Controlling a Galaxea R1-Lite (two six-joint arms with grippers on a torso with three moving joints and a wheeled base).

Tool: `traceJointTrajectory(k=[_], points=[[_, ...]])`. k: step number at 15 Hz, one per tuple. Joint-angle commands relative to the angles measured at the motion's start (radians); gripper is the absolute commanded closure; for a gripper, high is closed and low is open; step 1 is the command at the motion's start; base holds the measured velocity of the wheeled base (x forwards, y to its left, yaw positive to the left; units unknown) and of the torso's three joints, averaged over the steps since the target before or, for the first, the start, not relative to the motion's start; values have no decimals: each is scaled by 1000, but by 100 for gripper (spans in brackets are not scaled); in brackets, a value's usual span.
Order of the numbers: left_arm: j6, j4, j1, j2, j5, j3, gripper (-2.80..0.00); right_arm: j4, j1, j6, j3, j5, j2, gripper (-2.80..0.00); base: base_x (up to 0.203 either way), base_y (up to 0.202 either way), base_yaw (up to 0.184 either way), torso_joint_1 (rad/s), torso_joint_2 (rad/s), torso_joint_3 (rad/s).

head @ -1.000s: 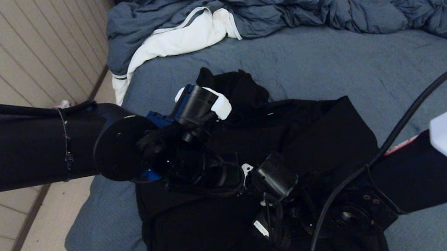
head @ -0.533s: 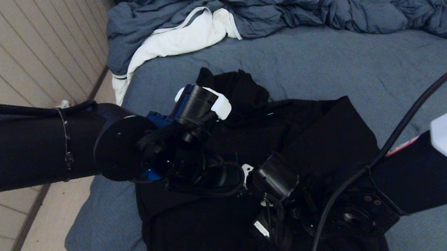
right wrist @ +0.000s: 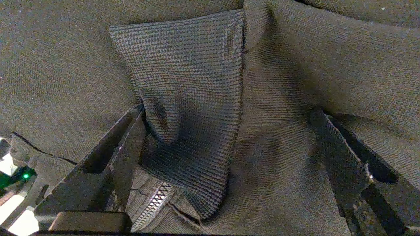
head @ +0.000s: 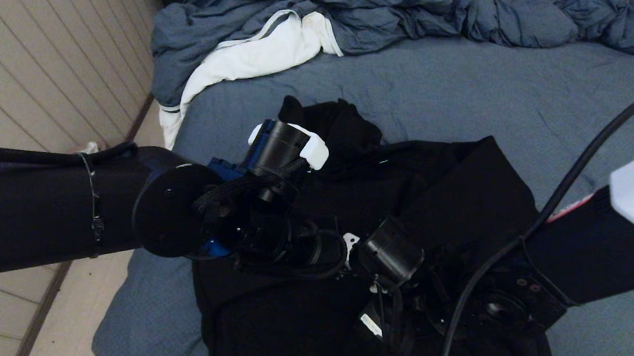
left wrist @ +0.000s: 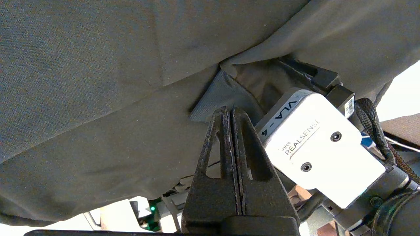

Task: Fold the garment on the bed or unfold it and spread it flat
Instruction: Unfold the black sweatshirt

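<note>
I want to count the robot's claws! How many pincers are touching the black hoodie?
2. The left pincer, shut with nothing between its fingers, presses its tips against the black hoodie. The right pincer stands open, pushed into the cloth around a ribbed cuff.

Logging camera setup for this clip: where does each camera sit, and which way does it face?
Head view: high on the robot, looking down at the bed; both arms show over the black garment.
Left wrist view: behind the shut left gripper, facing garment cloth and the right arm's camera.
Right wrist view: behind the open right gripper, facing a ribbed cuff.
Shared: the garment appears in all three.
</note>
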Motion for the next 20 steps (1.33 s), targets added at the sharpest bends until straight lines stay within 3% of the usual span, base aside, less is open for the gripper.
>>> traceJointTrajectory(k=[1,2,15,17,20], points=[[-3,3,0,-1,1,0,0,0,0,-3,5,-4,1,-280,0,0,0,0,0,0],[-3,3,0,-1,1,0,0,-3,0,-8,6,-4,-3,0,0,0,0,0,0,0],[-5,3,0,2,1,1,0,-3,-40,-14,-11,-3,-86,0,0,0,0,0,0,0],[-5,1,0,7,1,1,0,-3,-102,-31,-24,-3,-145,0,0,0,0,0,0,0],[-3,3,0,7,-1,1,0,-3,-272,-93,-58,-4,-226,0,0,0,0,0,0,0]])
